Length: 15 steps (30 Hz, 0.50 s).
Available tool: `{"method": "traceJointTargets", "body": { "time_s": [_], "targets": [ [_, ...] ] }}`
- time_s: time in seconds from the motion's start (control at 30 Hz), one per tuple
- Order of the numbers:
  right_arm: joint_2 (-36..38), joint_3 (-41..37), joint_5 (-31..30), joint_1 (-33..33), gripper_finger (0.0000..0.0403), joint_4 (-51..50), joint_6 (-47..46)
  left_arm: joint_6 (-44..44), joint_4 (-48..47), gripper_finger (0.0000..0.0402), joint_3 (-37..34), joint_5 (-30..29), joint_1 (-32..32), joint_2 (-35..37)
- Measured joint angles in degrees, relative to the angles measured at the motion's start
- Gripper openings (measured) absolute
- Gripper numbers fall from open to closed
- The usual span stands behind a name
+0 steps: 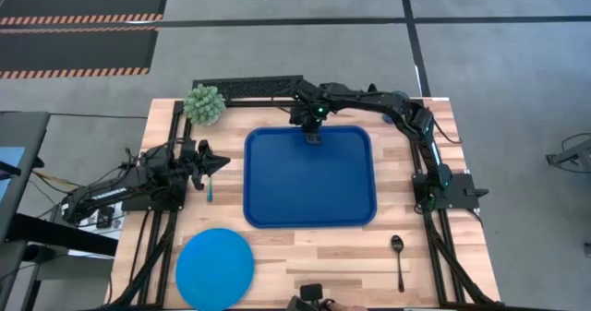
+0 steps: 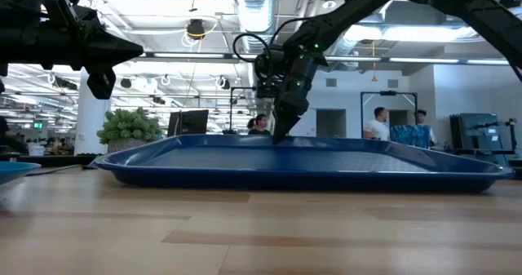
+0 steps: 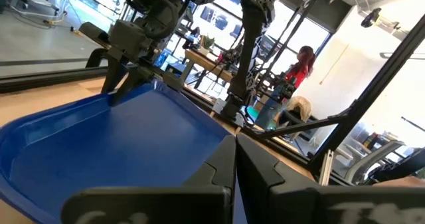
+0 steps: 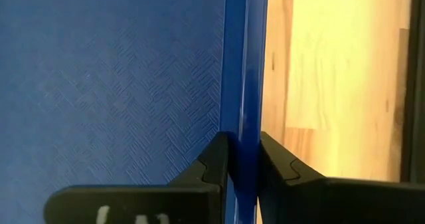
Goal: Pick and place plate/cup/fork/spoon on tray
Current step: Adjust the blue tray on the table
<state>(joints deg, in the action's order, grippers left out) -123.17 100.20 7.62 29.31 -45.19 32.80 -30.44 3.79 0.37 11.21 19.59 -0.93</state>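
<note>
Right gripper is down at the far rim of the tray, and the wrist view shows it plainly: one finger inside, one outside, pinched on the raised blue edge. Left gripper hangs with its fingers pressed together, just off the tray's left side, above the fork lying on the wood. The table is pale butcher-block planks; the tray sits in the middle of it, empty across its textured floor. The plate rests at the near left corner, close to the tray, and the spoon lies near the right front, bowl toward the tray. A potted plant stands at the far left corner. There is bare wood in front of the tray between plate and spoon. Beyond the table, grey floor with striped mats; level across, an open workshop with people standing far back.
</note>
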Motion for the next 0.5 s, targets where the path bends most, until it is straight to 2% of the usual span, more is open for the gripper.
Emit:
{"method": "traceJointTargets", "body": {
  "time_s": [0.5],
  "targets": [
    [0.07,-1.07,0.13,-0.36,0.0059,2.51,-0.87,0.0,-0.01,0.0,0.0,0.01,0.0,0.0]
  ]
}}
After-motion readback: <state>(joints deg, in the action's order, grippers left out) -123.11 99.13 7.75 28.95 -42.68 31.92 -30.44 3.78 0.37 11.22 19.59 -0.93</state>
